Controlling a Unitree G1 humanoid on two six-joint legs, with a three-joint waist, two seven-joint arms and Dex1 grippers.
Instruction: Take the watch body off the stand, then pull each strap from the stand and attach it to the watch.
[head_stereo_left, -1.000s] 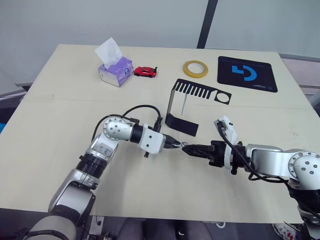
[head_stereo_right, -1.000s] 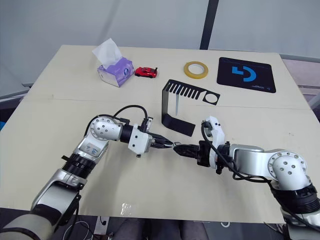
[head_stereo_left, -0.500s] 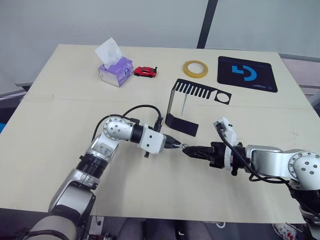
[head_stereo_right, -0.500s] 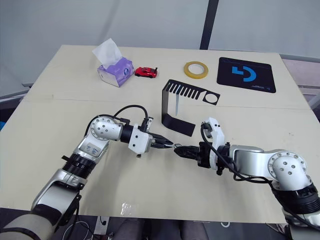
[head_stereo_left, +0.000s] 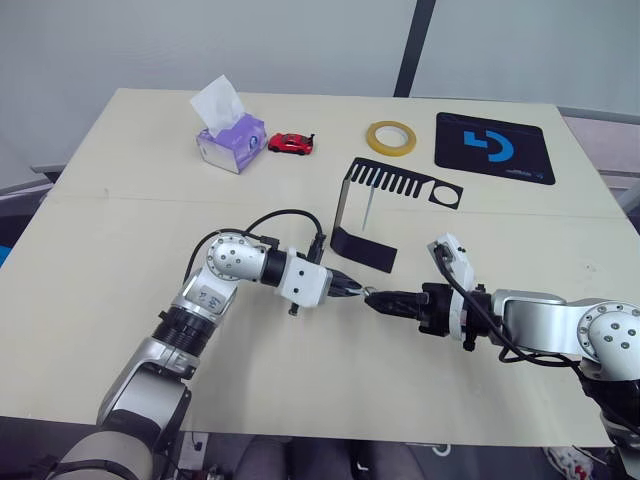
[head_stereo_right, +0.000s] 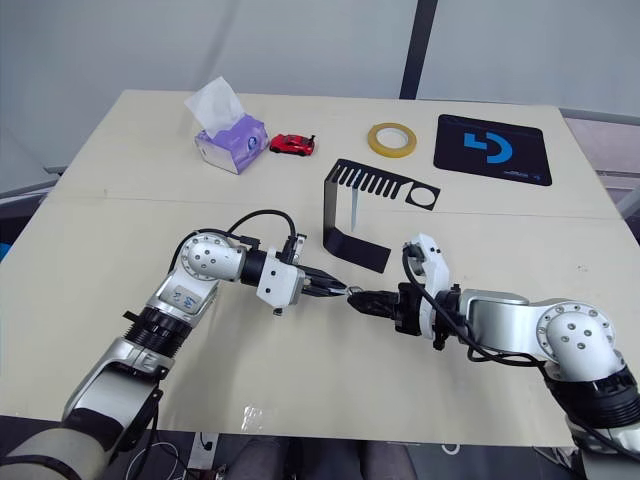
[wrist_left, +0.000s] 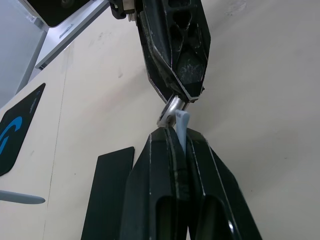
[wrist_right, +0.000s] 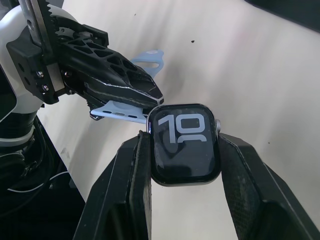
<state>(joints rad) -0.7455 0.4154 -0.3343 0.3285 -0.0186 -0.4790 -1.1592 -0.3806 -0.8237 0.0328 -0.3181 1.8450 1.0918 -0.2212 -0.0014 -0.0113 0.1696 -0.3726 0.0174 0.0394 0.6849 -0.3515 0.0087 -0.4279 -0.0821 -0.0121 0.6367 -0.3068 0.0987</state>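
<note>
Small rounded-square grey-rimmed watch body, dark screen with white digits: clamped between right gripper fingers, above pale worktop. Pale grey-blue flexible strap: pinched in left gripper, end meeting watch body's edge. Black bent sheet-metal stand: upright just behind both grippers.

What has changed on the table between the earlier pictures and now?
Almost nothing. The left hand still grips a strap and the right hand still grips the watch body, tips meeting. The stand with the other strap stayed put.
</note>
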